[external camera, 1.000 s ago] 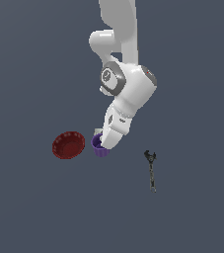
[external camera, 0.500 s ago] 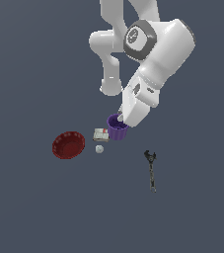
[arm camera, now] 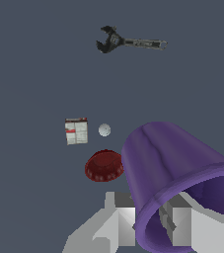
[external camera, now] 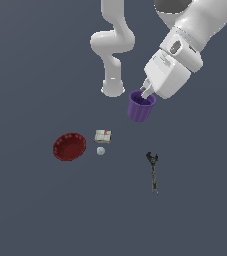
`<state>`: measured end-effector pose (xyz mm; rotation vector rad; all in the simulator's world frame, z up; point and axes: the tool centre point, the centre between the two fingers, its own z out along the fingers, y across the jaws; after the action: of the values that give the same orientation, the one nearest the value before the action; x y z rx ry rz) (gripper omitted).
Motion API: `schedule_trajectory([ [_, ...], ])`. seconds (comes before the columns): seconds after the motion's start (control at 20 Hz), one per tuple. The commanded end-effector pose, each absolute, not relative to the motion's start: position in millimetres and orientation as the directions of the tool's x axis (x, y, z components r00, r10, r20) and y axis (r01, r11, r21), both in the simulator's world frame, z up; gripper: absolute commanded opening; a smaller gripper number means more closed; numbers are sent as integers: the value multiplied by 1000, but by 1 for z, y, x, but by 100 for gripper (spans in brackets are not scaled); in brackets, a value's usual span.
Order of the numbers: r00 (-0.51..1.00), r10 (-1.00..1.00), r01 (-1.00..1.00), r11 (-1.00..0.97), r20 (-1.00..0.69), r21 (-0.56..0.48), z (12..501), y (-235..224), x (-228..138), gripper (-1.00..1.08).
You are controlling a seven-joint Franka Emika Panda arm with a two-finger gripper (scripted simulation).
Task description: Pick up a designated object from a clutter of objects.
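- Grey-blue and featureless, the surface (external camera: 30, 215) fills both views; no walls, edges or other room features show.
- The purple cup (external camera: 140, 106) hangs in the air above that surface, clear of the other items, with its rim pinched by the gripper (external camera: 146, 93): in the wrist view one finger (arm camera: 122, 223) sits outside the cup wall and the other inside the rim.
- The white arm comes in from the 1 o'clock corner of the exterior view, and its base column stands at 12 o'clock.
- On the surface, taking the small whitish box (external camera: 103, 136) as centre in the exterior view:
- the tiny white ball (external camera: 101, 150) lies just beside it at 6 o'clock, apart from it;
- the dark-red bowl (external camera: 69, 146) sits near it at 8 o'clock;
- the dark wrench (external camera: 154, 171) lies well apart at 4 o'clock, its jaw end pointing toward 12;
- the lifted cup appears at 2 o'clock.
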<state>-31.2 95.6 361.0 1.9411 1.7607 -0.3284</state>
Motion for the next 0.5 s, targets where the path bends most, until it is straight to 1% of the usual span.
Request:
schedule_trajectory([
  [0.0, 138, 860, 979, -44, -491, 197, 382, 110, -35, -100],
  [0.45, 142, 858, 978, -46, -494, 201, 430, 142, -40, -100],
])
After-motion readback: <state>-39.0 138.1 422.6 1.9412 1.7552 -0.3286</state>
